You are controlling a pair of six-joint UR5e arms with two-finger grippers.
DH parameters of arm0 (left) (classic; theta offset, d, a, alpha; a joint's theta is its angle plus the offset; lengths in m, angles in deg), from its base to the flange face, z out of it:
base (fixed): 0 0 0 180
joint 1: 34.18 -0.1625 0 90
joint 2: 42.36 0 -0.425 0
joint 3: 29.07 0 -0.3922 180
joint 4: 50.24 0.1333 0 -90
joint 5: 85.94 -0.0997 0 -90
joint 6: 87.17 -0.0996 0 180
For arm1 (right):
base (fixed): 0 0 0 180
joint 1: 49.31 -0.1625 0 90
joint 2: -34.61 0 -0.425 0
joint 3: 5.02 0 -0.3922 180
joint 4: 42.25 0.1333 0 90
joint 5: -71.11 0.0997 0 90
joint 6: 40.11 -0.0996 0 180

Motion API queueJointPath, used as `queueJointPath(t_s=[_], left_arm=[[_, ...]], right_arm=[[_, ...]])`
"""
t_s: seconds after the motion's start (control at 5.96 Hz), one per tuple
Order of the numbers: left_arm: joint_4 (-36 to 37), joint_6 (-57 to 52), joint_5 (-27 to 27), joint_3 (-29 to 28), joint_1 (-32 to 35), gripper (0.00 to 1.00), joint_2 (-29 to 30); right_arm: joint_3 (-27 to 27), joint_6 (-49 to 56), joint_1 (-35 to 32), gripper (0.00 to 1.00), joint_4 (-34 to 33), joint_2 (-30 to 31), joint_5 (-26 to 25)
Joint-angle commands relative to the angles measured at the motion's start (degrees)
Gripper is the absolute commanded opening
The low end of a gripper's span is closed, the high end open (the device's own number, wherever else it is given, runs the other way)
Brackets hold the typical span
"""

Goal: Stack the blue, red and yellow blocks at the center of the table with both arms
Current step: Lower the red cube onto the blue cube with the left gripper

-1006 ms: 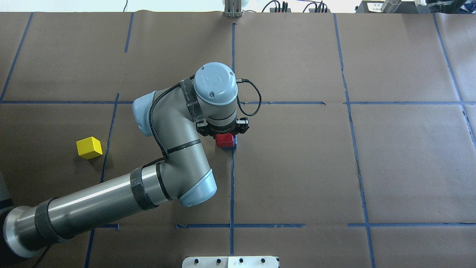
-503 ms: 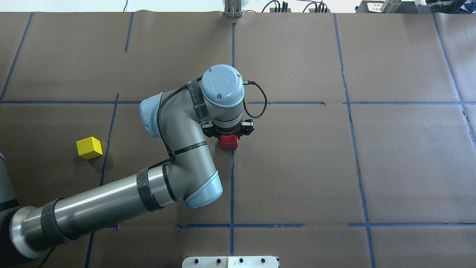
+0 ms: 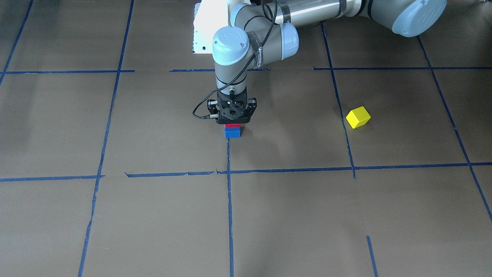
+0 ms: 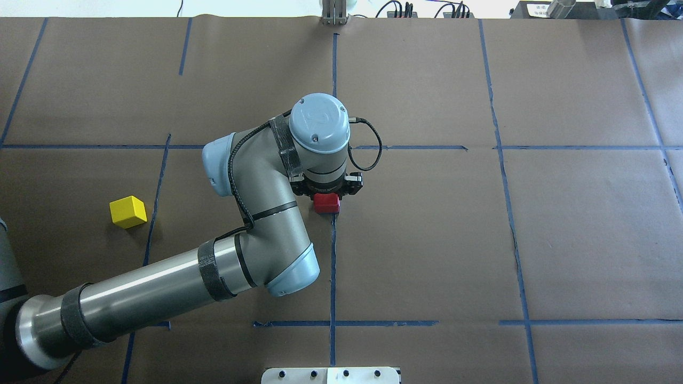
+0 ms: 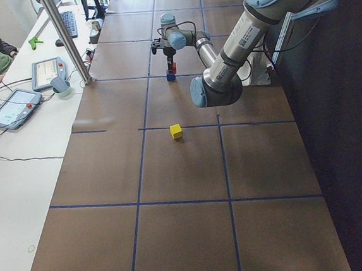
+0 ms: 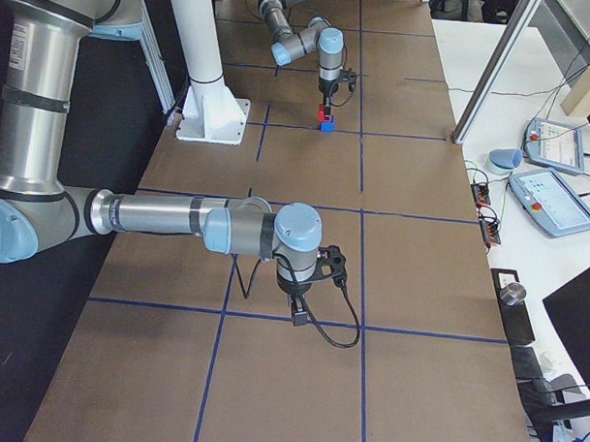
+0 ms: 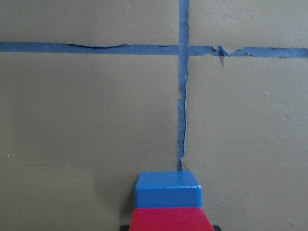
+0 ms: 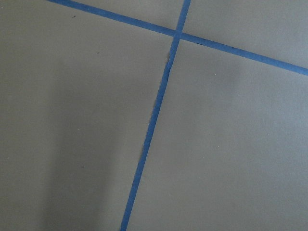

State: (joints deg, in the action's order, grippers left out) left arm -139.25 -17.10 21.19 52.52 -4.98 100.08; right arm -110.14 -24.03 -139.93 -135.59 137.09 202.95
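Observation:
My left gripper (image 3: 233,122) points straight down at the table's center and is shut on the red block (image 3: 233,125). The red block is held just over the blue block (image 3: 232,133), which sits on a blue tape line. In the left wrist view the red block (image 7: 168,219) sits over the blue block (image 7: 167,189). From overhead the red block (image 4: 326,204) covers the blue one. The yellow block (image 4: 128,212) lies alone on the table's left side, well apart from the gripper. My right gripper (image 6: 299,313) hovers low over bare table, showing only in the exterior right view; I cannot tell its state.
Brown paper with a blue tape grid (image 4: 332,266) covers the table. A metal post base (image 4: 334,13) stands at the far edge. Tablets and cables (image 6: 548,181) lie on the white bench beyond the table. The robot's white base plate (image 3: 203,27) is at the near edge.
My left gripper moved slightly right with the red block and lowered it. The red block now covers the blue block from overhead. The yellow block has not moved.

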Motion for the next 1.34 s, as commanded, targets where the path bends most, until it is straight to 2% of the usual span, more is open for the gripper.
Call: queueJointPath(t_s=[0.0, 0.17, 0.34, 0.84, 1.01, 1.17], left_arm=[[-0.1, -0.19, 0.09, -0.2, -0.02, 0.32, 0.03], [-0.54, -0.11, 0.09, -0.2, 0.15, 0.35, 0.12], [-0.98, -0.19, 0.09, -0.12, 0.5, 0.42, 0.21], [-0.98, -0.11, 0.09, -0.2, 1.38, 0.42, 0.38], [-0.98, -0.19, 0.09, -0.2, 1.3, 0.53, 0.3], [-0.98, -0.19, 0.09, -0.46, 1.12, 0.58, 0.3]], right_arm=[[0.0, 0.0, 0.0, 1.0, 0.0, 0.0, 0.0], [0.0, 0.0, 0.0, 1.0, 0.0, 0.0, 0.0], [0.0, 0.0, 0.0, 1.0, 0.0, 0.0, 0.0], [0.0, 0.0, 0.0, 1.0, 0.0, 0.0, 0.0], [0.0, 0.0, 0.0, 1.0, 0.0, 0.0, 0.0], [0.0, 0.0, 0.0, 1.0, 0.0, 0.0, 0.0]])
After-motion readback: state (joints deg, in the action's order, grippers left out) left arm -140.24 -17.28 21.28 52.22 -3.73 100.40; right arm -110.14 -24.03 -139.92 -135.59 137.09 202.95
